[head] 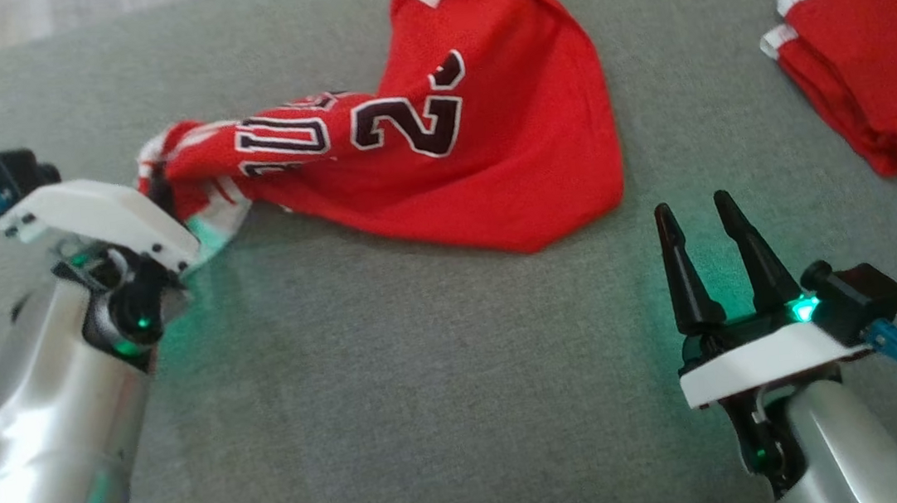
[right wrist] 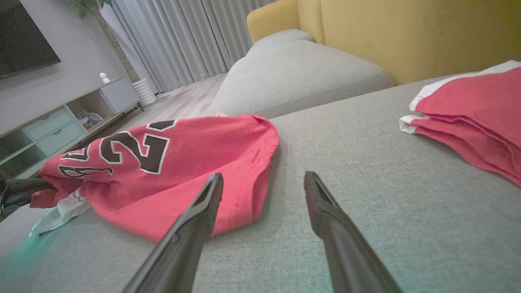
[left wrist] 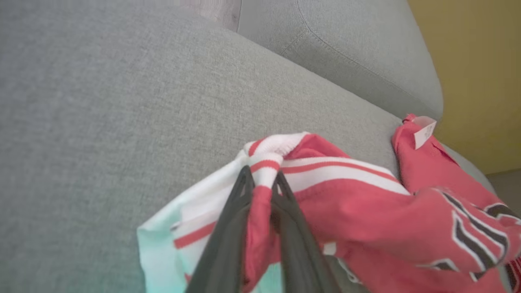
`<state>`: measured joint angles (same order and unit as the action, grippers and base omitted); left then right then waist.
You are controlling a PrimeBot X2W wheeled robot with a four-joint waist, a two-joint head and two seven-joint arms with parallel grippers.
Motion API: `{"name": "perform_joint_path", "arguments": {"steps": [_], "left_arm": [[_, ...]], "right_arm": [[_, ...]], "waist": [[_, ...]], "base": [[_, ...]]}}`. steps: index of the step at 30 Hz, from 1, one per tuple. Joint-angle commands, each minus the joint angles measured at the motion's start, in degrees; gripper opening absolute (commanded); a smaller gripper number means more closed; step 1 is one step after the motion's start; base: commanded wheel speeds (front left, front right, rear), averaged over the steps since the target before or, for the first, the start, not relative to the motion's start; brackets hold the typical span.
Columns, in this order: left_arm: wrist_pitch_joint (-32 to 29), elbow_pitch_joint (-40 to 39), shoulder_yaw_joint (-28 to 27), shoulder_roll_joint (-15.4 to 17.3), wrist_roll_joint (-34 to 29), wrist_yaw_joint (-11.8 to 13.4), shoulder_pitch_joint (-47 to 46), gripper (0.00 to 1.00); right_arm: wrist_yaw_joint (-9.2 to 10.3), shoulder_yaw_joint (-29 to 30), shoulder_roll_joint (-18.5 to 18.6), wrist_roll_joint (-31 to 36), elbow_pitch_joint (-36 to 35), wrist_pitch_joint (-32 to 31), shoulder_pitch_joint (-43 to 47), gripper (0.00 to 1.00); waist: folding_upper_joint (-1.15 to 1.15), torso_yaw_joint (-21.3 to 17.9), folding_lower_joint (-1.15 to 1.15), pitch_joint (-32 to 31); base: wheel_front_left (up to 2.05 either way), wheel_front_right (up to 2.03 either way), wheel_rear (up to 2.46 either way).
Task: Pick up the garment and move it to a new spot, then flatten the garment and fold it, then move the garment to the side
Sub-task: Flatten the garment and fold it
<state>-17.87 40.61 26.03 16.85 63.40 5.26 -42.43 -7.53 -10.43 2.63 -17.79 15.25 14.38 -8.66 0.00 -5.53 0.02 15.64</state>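
Left tool (left wrist: 262,175) clenched on the striped hem (left wrist: 266,156) of the crumpled red numbered jersey (head: 506,162), lying on the grey fabric sofa cushion (head: 396,390); right tool (head: 694,206) released, near it; folded red garment (head: 880,73) apart.

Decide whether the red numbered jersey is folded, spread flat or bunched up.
Bunched up. The jersey lies crumpled, lettering creased, its striped end gathered and pinched in the shut left gripper.
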Motion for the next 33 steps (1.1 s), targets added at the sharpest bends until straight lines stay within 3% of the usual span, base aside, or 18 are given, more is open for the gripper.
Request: {"name": "perform_joint_path", "arguments": {"steps": [1,12,17,21,25,33], "left_arm": [[1.72,0.09,-1.51,2.81,-1.44,-0.57,-3.73,1.00],[20.54,9.75,7.81,5.07,-18.29,-3.74,-10.77,1.00],[29.08,10.12,10.35,5.07,-22.80,-3.37,-10.03,1.00],[32.10,6.97,10.48,4.26,-23.96,-2.57,-6.01,1.00],[32.79,0.24,9.51,3.51,-25.46,-0.05,1.07,1.00],[32.85,-19.33,3.11,0.30,-31.56,8.08,21.77,1.00]], "right_arm": [[0.04,-1.52,0.25,0.14,-1.88,0.62,-1.55,1.00],[0.04,-0.33,0.25,1.41,-2.06,0.62,-2.21,1.00],[0.04,0.88,0.25,2.14,-2.08,0.62,-1.26,1.00],[0.04,2.14,0.25,2.68,-1.94,0.62,0.30,1.00],[0.04,3.44,0.25,3.21,-1.73,0.62,2.29,1.00],[0.04,5.27,0.25,3.78,-1.04,0.62,5.96,1.00]], "waist": [[0.00,-1.58,-0.02,1.93],[0.00,0.87,-0.02,0.80],[0.00,3.79,-0.02,-2.35],[0.00,6.46,-0.02,-5.61],[0.00,8.83,-0.02,-8.67],[0.00,11.68,-0.02,-12.06]], "base": [[0.00,0.00,0.00],[0.00,0.00,0.00],[0.00,0.00,0.00],[0.00,0.00,0.00],[0.00,0.00,0.00],[0.00,0.00,0.00]]}}
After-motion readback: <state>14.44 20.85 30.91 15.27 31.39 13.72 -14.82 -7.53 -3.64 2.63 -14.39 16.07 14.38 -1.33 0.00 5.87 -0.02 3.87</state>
